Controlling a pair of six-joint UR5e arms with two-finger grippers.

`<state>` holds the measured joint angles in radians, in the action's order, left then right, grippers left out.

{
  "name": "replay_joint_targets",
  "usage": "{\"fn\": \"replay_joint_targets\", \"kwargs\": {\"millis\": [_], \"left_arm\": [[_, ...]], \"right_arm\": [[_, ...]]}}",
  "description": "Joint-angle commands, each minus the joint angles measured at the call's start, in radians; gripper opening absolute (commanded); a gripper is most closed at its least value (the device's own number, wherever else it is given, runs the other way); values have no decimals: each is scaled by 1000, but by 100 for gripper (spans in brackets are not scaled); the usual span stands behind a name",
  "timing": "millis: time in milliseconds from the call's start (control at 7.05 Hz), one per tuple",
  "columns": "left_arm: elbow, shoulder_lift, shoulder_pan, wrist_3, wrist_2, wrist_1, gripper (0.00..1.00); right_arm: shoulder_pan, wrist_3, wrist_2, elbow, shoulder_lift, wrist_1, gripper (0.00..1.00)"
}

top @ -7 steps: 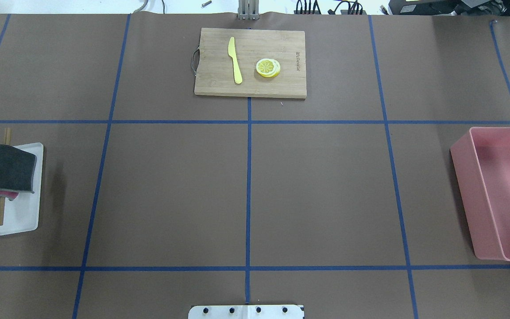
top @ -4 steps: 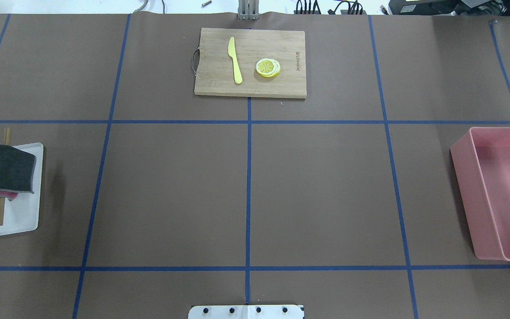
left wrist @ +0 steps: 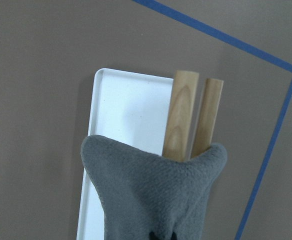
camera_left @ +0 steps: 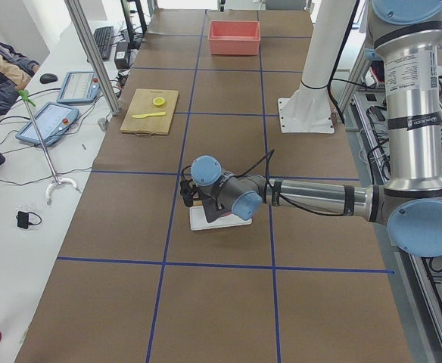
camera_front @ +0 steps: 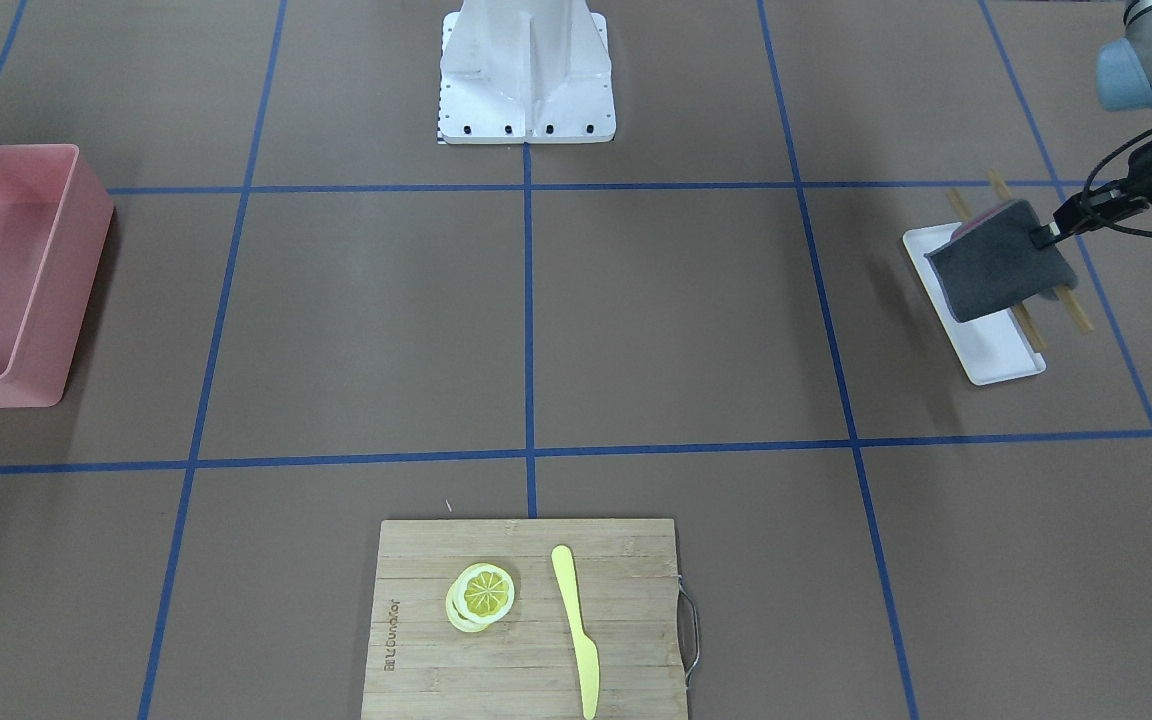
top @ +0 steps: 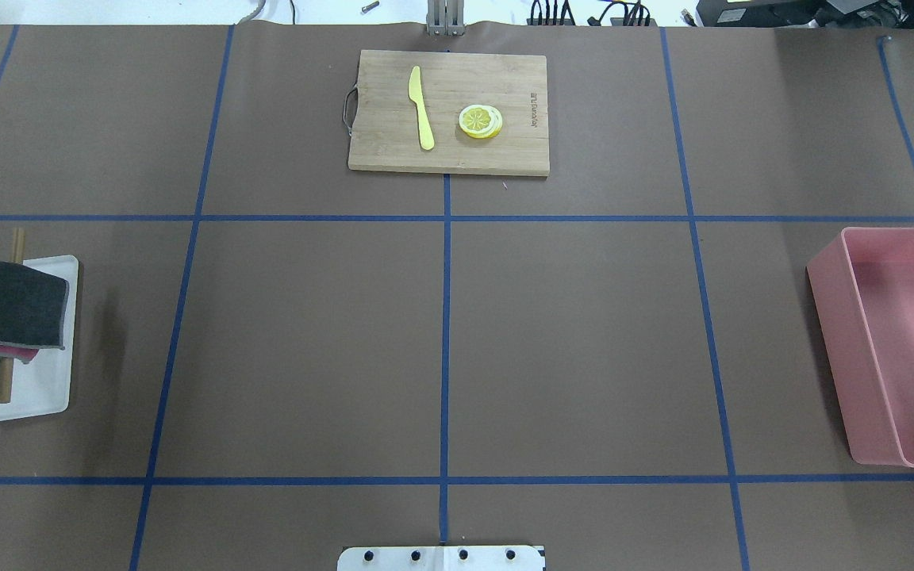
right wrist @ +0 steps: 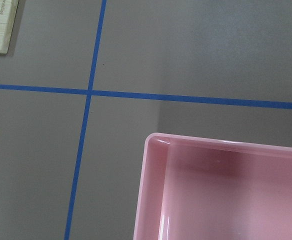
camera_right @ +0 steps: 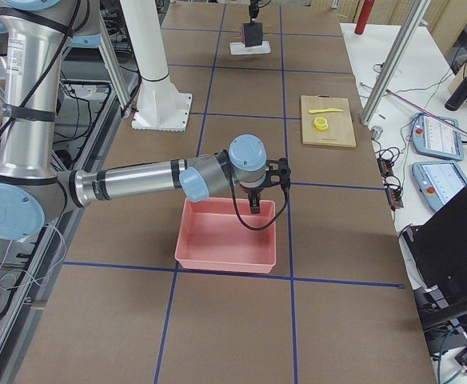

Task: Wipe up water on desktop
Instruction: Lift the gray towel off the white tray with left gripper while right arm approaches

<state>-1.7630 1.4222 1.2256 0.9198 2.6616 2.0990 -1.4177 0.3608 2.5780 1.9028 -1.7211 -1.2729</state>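
The brown desktop (top: 306,349) with blue tape lines shows no water that I can make out. My left gripper (camera_front: 1042,238) is shut on a grey cloth (camera_front: 1001,262) with a pink underside. It holds the cloth just above a white tray (camera_front: 994,352) and two wooden rods (camera_front: 1073,305). The cloth also shows at the left edge of the overhead view (top: 6,301) and fills the bottom of the left wrist view (left wrist: 151,195). My right gripper (camera_right: 255,205) hangs over a pink bin (camera_right: 227,237); it is open.
A bamboo cutting board (top: 497,151) with a yellow knife (top: 422,107) and lemon slices (top: 480,121) lies at the far middle. The pink bin (top: 897,349) sits at the right edge. The robot's white base plate (camera_front: 526,125) is at the near middle.
The cloth, the rods and the tray under it have shifted by only a few pixels. Nothing else has moved.
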Motion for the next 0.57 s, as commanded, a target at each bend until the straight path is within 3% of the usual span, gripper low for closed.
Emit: {"fn": "replay_joint_targets", "kwargs": {"millis": [0, 142, 284, 426], "left_arm": [[-48, 61, 37, 102, 165, -1, 0], [-59, 178, 44, 260, 166, -2, 0], [-47, 369, 32, 503, 164, -2, 0], [-36, 529, -27, 704, 109, -4, 0]], "right_arm": [[31, 32, -21, 1, 47, 1, 100], [81, 103, -56, 8, 102, 3, 100], [151, 195, -99, 30, 153, 26, 100], [233, 357, -177, 57, 205, 62, 100]]}}
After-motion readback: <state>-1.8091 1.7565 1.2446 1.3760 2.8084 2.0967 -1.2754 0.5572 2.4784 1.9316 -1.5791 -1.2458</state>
